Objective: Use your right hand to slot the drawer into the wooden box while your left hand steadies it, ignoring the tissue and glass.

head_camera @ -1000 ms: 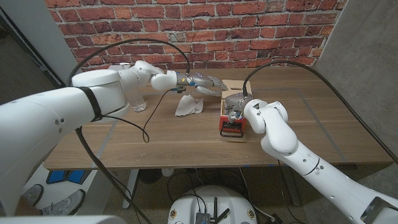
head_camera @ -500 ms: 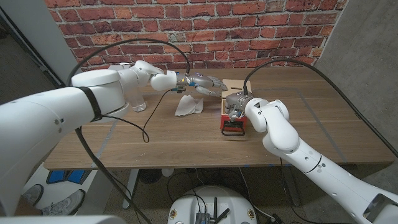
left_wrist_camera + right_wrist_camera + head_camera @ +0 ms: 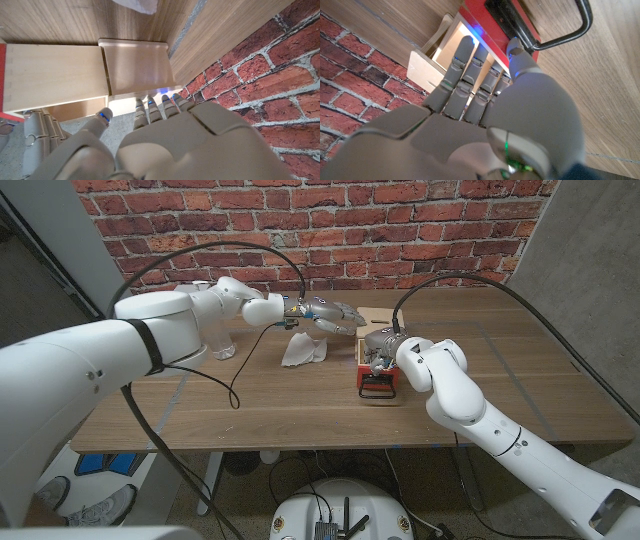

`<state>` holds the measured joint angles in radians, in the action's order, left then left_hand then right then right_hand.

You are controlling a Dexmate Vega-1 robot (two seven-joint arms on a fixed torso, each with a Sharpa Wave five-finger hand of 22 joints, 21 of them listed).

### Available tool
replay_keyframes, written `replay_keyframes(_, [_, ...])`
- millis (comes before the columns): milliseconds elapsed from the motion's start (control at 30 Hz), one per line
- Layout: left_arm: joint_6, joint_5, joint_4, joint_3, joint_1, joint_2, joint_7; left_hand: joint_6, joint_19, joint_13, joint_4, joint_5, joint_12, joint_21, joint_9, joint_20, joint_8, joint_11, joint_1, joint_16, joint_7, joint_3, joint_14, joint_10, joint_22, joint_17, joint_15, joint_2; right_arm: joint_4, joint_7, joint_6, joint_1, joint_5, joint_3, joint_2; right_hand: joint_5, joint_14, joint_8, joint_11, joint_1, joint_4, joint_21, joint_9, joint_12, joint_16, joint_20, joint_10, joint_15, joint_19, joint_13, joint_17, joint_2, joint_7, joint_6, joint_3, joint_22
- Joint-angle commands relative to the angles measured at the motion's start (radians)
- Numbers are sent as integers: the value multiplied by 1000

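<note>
Right hand (image 3: 381,358) gripped red-fronted drawer (image 3: 376,385), centre frame, partly slotted, to push it home | left hand (image 3: 335,316) rested fingers on wooden box (image 3: 137,67), bracing it against sliding across tabletop (image 3: 250,400).

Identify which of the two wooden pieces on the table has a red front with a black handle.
The drawer, held by the right hand. The wooden box that the left hand steadies is plain pale wood, without red or a handle.
</note>
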<state>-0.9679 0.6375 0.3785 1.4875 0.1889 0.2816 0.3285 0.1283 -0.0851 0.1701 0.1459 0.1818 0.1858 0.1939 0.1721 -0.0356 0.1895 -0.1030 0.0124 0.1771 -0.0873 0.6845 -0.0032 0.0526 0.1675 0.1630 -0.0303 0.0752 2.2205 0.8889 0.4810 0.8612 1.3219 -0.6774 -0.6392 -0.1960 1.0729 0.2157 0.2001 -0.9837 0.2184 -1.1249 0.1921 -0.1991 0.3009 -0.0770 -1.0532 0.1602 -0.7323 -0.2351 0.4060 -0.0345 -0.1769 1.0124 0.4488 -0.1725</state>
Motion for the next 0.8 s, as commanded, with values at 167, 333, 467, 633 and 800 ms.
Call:
replay_keyframes(167, [-4, 12, 2, -4, 1, 2, 1, 15, 10, 1, -9, 5, 1, 3, 3, -122, 4, 0, 12, -2, 3, 8, 10, 10, 2, 0, -106, 91, -4, 1, -30, -11, -32, -5, -29, -3, 25, 8, -1, 25, -56, 1, 4, 2, 4, -127, 2, 73, -7, -5, 9, -20, -5, 13, 63, 0])
replay_keyframes(333, [-3, 12, 2, -5, 0, 1, -4, 17, 11, 1, -11, 4, 2, 3, 3, -122, 4, 1, 12, -2, 2, 10, 12, 15, 2, 0, -108, 91, -5, 2, -35, -15, -38, -7, -35, -3, 26, 8, -1, 26, -56, 2, 4, 1, 5, -126, 1, 73, -7, -5, 10, -21, -6, 13, 63, 0])
replay_keyframes(467, [1, 9, 1, -6, 0, 0, -10, 19, 13, 1, -12, 4, 2, 3, 3, -123, 4, 1, 13, -2, 3, 11, 14, 16, 3, 0, -108, 91, -5, 1, -40, -18, -43, -7, -42, -3, 26, 9, -1, 29, -57, 4, 4, 2, 5, -126, 3, 73, -6, -5, 9, -22, -7, 14, 64, 0])
replay_keyframes(633, [2, 7, 1, -7, 1, 0, -15, 21, 15, 2, -14, 4, 3, 3, 3, -123, 4, 0, 13, -2, 4, 13, 15, 20, 2, 0, -109, 90, -8, -1, -44, -22, -49, -8, -46, -3, 23, 9, -1, 31, -57, 5, 4, 1, 3, -127, 3, 73, -6, -5, 8, -22, -6, 13, 64, 0])
replay_keyframes(800, [1, 5, 1, -8, 2, 1, -20, 23, 17, 2, -16, 3, 2, 3, 3, -124, 4, -4, 14, -3, 3, 15, 15, 21, 2, 0, -110, 89, -7, -4, -42, -25, -59, -5, -48, -3, 23, 8, 0, 33, -57, 6, 4, 1, 4, -127, 1, 73, -6, -4, 10, -22, -7, 12, 64, 0])
